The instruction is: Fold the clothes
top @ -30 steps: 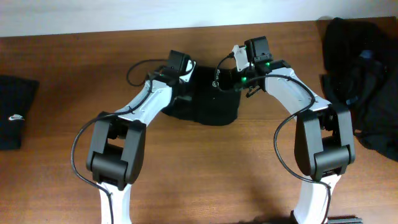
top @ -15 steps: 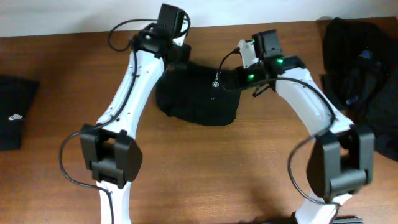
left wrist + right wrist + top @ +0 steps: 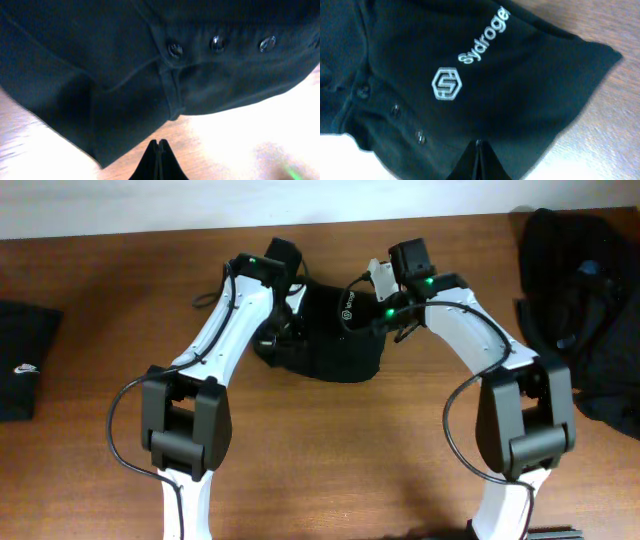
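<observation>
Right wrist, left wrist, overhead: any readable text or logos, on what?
"Sydroge", white, on the black shirt, beside a hexagon logo; cut off at the frame edge.
White mark on the folded black garment, overhead: too small to read.
Left wrist: none.

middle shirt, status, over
Left gripper shut, right gripper shut, both at the shirt. Shirt compact, logo up. Clothes pile far right, clear of it.

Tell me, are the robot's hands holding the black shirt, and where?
The left gripper is shut on nothing, just off the edge of the black shirt. The right gripper is shut over the shirt's edge; whether it pinches fabric cannot be told.
</observation>
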`<state>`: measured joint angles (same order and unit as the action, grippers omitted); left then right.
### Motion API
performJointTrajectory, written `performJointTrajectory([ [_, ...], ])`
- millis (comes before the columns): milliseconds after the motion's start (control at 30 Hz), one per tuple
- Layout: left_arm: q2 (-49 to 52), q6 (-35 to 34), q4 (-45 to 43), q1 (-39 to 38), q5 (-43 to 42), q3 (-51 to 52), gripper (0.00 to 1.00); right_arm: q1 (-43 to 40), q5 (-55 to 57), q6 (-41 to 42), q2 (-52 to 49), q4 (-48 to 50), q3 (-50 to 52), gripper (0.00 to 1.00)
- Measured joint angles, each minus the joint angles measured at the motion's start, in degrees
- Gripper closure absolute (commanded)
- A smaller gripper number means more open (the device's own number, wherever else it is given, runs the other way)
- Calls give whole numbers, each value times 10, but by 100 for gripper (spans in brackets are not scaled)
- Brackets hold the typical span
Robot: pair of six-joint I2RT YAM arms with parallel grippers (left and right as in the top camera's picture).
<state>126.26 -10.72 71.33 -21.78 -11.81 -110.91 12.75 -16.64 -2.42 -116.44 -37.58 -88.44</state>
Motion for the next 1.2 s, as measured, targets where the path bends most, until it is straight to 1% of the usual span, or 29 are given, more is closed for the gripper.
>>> performJointTrajectory([
  [133,0,-1,-16,0,-18,22,100,1,0,0,-18,21,0,96],
  [200,0,-1,-42,0,-22,40,100,1,0,0,-29,29,0,96],
  [300,0,-3,-105,0,-21,65,100,1,0,0,-49,33,0,96],
  [433,0,-5,-197,0,5,104,100,1,0,1,-59,23,0,96],
  [600,14,-4,-285,-1,60,142,100,1,12,5,-59,-13,0,95],
  [800,40,10,-370,-5,98,140,100,1,30,9,-59,-79,0,95],
  [900,46,30,-406,-7,114,138,99,1,33,9,-59,-116,-1,95],
  [967,51,46,-409,-7,124,129,96,1,37,9,-59,-145,-2,95],
  [1067,64,76,-409,-6,142,106,85,1,37,10,-60,-172,-2,94],
  [1133,74,90,-408,-5,156,85,82,1,31,13,-60,-185,-2,94],
  [1200,82,100,-405,-3,169,64,76,1,19,22,-60,-195,-2,95],
])
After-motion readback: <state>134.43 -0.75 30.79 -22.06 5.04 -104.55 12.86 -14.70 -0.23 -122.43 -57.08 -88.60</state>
